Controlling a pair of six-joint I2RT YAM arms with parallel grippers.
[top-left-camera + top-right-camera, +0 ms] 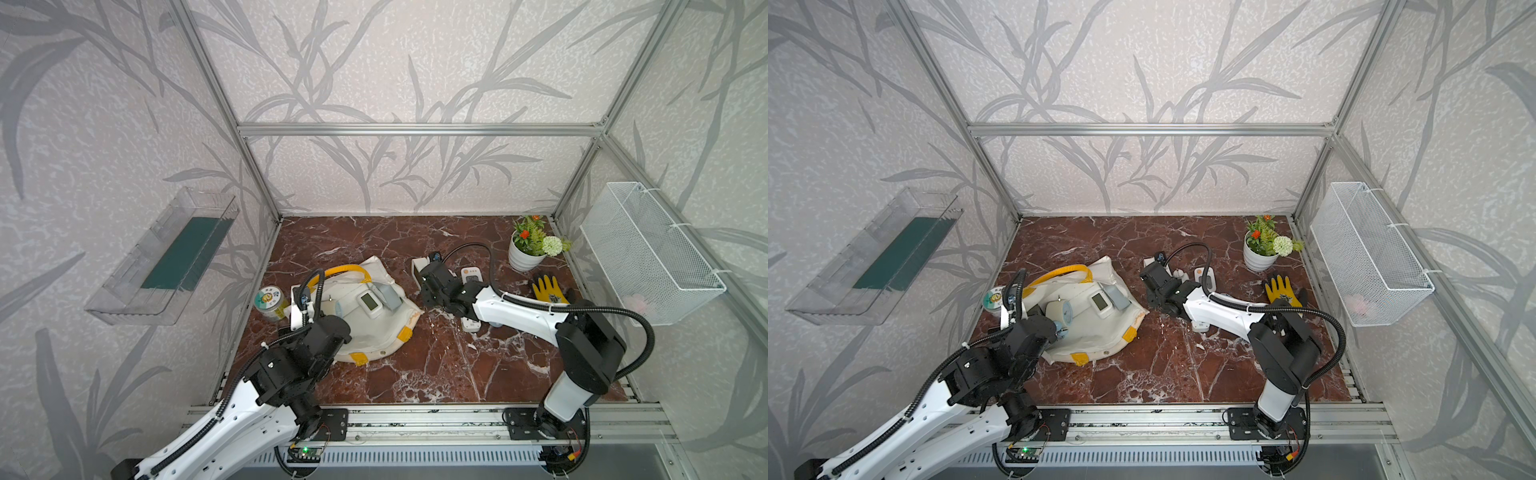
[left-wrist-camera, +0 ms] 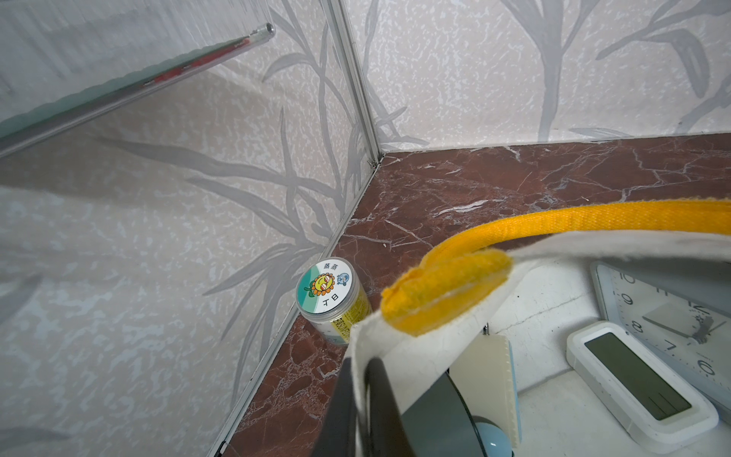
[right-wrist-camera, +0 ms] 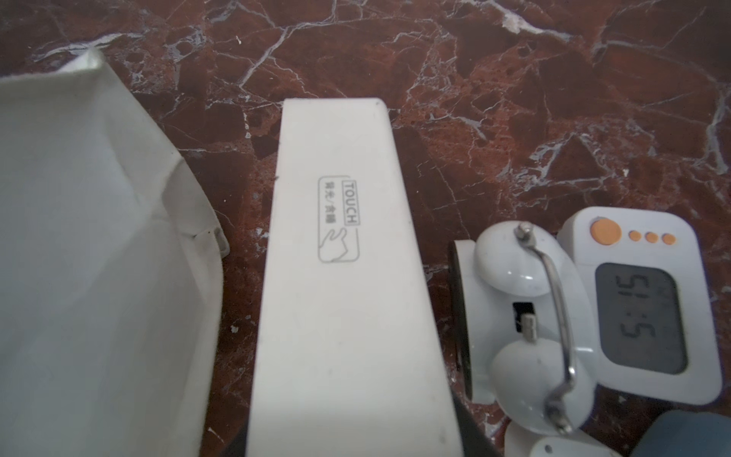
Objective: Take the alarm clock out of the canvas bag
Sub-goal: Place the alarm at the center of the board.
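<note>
At the rim of the canvas bag (image 1: 386,328), the left tool (image 2: 362,395) was clenched on the cream fabric just beside a yellow handle patch (image 2: 443,292). It lifted that edge so the mouth gaped upward. The pinch apparently served to hold the soft bag open and steady while the other arm worked. Inside the opening lay a round analog alarm clock (image 1: 1059,311) and a white digital clock (image 1: 370,302), both exposed.

Outside the bag, just beside its far corner, the right tool (image 1: 423,276) gripped a white bar-shaped alarm clock (image 3: 340,277) marked TOUCH by one end, low over the surface (image 1: 415,374). Whether it touched down could not be told. Next to it stood a twin-bell clock (image 3: 522,316) and a digital clock with orange buttons (image 3: 641,308). That suggested a row of items already taken out, which the gripped one was placed to join.
</note>
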